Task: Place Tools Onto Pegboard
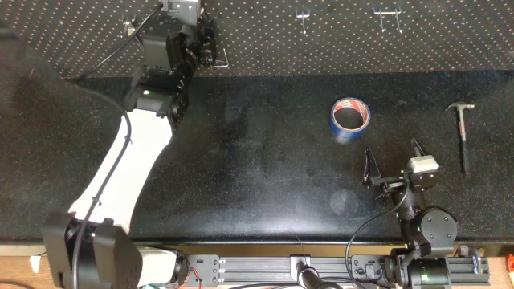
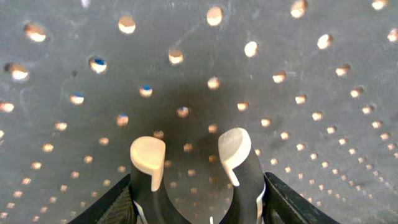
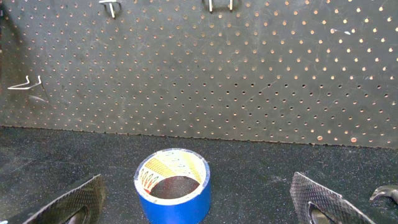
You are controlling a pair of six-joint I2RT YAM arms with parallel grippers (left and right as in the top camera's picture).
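My left gripper [image 1: 210,50] is up against the grey pegboard [image 1: 337,44] at its left part. Its fingers are closed on a tool with two pale-tipped handles, close to the perforated face [image 2: 280,56]. A blue tape roll [image 1: 351,118] lies on the black table right of centre, and a hammer [image 1: 462,132] lies at the far right. My right gripper [image 1: 393,164] hovers above the table just in front of the tape roll [image 3: 174,186], open, with its fingers [image 3: 323,199] spread wider than the roll. The hammer's head [image 3: 385,194] shows beside it.
Two metal hooks [image 1: 303,18] [image 1: 388,16] hang on the pegboard's upper right. A thin wire hook [image 3: 25,84] sits on the board further left. The black table surface [image 1: 257,160] lies bare but for the tape roll between the two arms.
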